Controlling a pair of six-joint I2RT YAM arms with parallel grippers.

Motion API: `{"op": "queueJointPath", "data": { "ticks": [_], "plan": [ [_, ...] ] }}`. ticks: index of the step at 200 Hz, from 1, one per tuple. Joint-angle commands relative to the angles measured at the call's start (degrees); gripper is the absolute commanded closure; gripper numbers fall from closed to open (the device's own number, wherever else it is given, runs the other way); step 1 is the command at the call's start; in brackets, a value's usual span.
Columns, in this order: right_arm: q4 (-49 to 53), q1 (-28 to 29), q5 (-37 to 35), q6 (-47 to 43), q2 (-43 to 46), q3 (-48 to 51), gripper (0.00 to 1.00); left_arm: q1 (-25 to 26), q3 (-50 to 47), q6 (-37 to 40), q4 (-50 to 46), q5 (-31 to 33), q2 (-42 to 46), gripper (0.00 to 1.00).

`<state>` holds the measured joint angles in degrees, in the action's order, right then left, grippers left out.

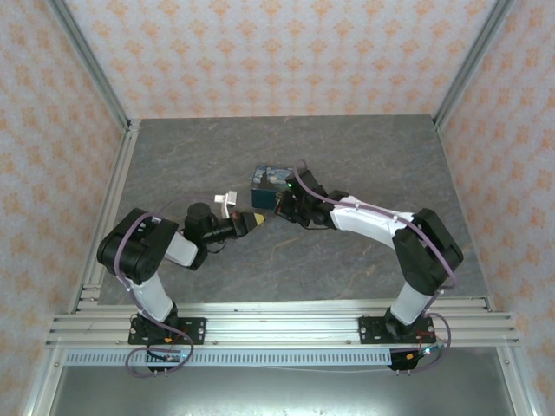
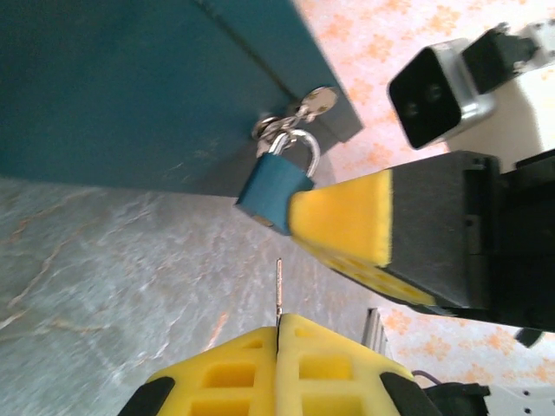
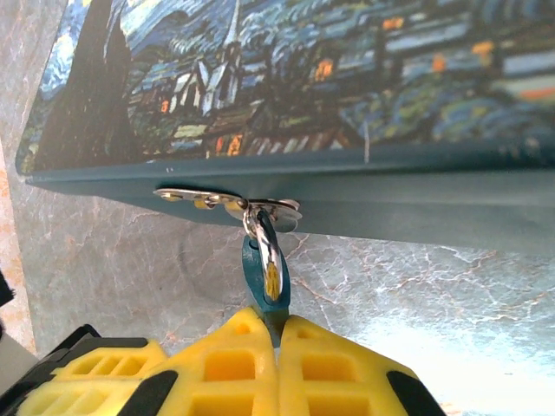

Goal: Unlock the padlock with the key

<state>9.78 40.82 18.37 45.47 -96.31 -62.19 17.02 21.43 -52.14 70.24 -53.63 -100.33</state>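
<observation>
Two pincers are working together. My left pincer (image 2: 278, 334) is clenching the thin silver metal key (image 2: 278, 290), and it is pointing straight at the bottom of the small blue metal padlock (image 2: 271, 192), close but not touching. My right pincer (image 3: 277, 338) is squeezing that padlock, which is hanging from the clasp (image 3: 230, 201) of the painted starry-night box (image 3: 347, 78).

Painted box (image 1: 267, 178) on grey table (image 1: 364, 156)
</observation>
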Motion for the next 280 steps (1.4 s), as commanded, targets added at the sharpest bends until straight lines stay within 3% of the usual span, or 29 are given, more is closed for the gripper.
{"op": "queueJointPath", "data": {
  "ticks": [1,24,82,112,173,255,280],
  "plan": [
    [-2.8,-0.2,0.5,0.6,2.2,0.4,1.0,-0.3,1.6,-1.2,4.9,-2.6,-1.9,1.0],
    [-2.7,-0.2,-0.5,0.0,1.9,0.7,1.0,-0.4,1.3,1.0,1.2,-0.6,-1.7,1.0],
    [-4.6,-0.1,-3.1,-4.0,-0.2,4.2,1.0,-0.3,0.2,15.2,-26.4,6.8,11.8,1.0],
    [-6.6,0.4,-2.2,-4.1,0.5,5.5,1.0,-0.3,2.0,17.9,-33.3,7.4,15.4,1.0],
    [-6.1,0.7,-0.7,-3.5,4.5,4.2,1.0,-0.2,0.8,8.6,-22.5,4.7,15.5,1.0],
    [-10.3,0.6,3.3,0.2,6.8,3.3,1.0,0.6,0.6,-4.3,-21.2,4.8,20.2,1.0],
    [-12.5,0.3,4.5,1.3,6.7,3.6,1.0,0.9,0.9,-9.5,-15.2,3.5,17.6,1.0]
  ]
}}
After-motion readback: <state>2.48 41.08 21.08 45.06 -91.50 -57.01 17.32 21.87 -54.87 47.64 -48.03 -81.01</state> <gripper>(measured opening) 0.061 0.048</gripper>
